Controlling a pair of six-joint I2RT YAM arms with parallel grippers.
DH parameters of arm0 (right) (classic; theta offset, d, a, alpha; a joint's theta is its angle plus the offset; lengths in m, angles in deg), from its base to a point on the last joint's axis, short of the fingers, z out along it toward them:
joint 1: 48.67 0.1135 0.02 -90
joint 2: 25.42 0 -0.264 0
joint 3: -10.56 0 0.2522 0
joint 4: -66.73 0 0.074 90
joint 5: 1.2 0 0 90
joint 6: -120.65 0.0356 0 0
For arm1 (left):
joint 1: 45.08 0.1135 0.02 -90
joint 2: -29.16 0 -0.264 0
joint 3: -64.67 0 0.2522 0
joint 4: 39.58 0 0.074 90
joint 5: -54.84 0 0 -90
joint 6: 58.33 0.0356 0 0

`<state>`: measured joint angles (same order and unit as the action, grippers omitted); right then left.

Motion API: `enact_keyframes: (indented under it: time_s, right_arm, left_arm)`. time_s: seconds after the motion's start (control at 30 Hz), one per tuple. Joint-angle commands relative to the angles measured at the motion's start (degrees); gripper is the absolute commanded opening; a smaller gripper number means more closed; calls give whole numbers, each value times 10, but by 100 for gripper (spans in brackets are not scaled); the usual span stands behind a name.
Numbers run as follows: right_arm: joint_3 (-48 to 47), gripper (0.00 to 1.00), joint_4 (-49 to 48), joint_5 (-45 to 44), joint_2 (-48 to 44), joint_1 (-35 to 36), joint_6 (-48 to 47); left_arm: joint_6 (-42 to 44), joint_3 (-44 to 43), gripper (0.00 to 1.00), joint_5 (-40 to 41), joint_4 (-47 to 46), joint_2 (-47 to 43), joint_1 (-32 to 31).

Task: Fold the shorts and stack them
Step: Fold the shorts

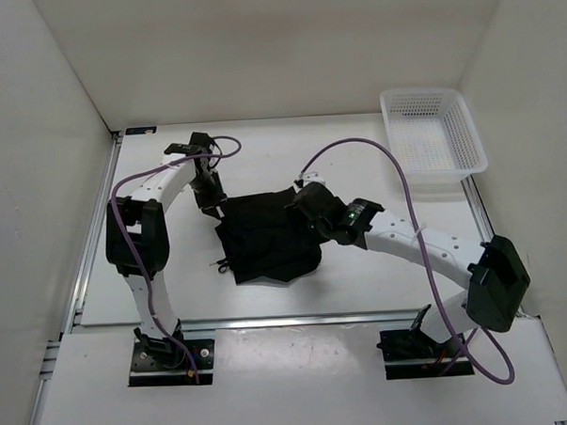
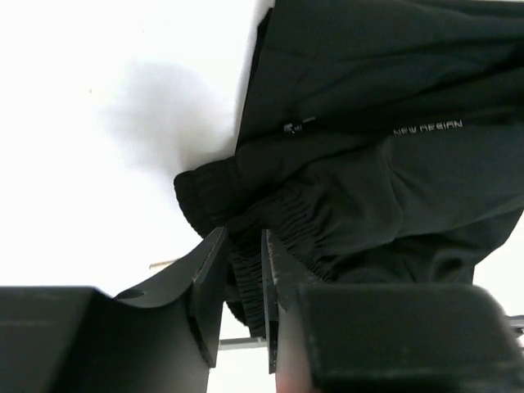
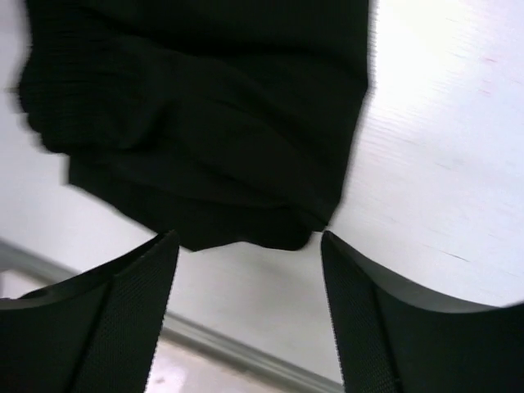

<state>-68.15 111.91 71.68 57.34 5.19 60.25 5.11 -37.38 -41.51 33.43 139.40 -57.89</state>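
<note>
The black shorts lie in a folded heap at the middle of the table. My left gripper is at the heap's far left corner. In the left wrist view its fingers stand only slightly apart, and the gathered elastic waistband of the shorts lies between them. My right gripper hovers over the far right edge of the heap. In the right wrist view it is wide open with only bare table between the fingers, and a folded corner of the shorts lies just beyond the tips.
A white mesh basket stands at the back right corner. White walls close in the table on three sides. A metal rail runs along the near edge, in front of the arm bases.
</note>
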Motion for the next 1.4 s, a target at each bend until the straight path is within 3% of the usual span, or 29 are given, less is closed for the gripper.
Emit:
enact_keyframes:
  time_s: [0.0, 0.03, 0.13, 0.47, 0.57, 0.6, 0.67, 0.7, 0.77, 1.0, 1.1, 1.13, 1.17, 1.23, 1.33, 1.37]
  right_arm:
    - [-56, 76, -40, 80, 21, 8, 4]
    - [-68, 80, -40, 89, 42, 14, 11]
    - [-111, 87, -46, 125, 84, 21, 24]
    - [-257, 82, -58, 161, 273, 39, 48]
    - [-291, 68, -37, 126, 310, 44, 62]
    - [-297, 53, -23, 118, 327, 44, 62]
    - [-302, 34, -17, 112, 333, 49, 67]
    - [-302, 17, -17, 106, 333, 55, 67]
    - [-288, 1, -17, 106, 333, 60, 61]
    - [-243, 1, -22, 88, 309, 96, 38]
    - [-228, 29, -64, 120, 317, 96, 38]
    - [-222, 62, -96, 132, 317, 96, 30]
    - [-222, 72, -106, 142, 302, 96, 24]
    - [-205, 83, -127, 149, 281, 96, 15]
    - [-154, 84, -153, 102, 207, 96, 15]
    - [-136, 84, -167, 87, 160, 90, 15]
  left_arm:
    - [7, -29, 35, -9, -8, 6, 2]
    - [7, -35, 33, -9, -8, 6, 2]
    - [18, -50, 10, -9, 3, 28, 2]
    - [23, -58, 10, -9, 9, 33, 8]
    - [18, -58, 10, -9, 9, 33, 13]
    - [18, -58, 10, -9, 9, 33, 13]
    - [18, -58, 10, -16, 9, 33, 26]
    - [18, -58, 10, -16, 9, 33, 26]
    - [18, -58, 10, -16, 3, 38, 32]
    - [18, -115, 10, -32, 3, 81, 44]
    - [18, -133, 10, -38, 3, 101, 44]
    - [18, -149, 10, -38, 9, 101, 44]
    - [18, -156, 10, -38, 9, 109, 44]
    - [18, -181, 10, -22, 33, 109, 44]
    - [18, -194, 10, 2, 62, 86, 44]
    - [18, -194, 19, 8, 62, 72, 44]
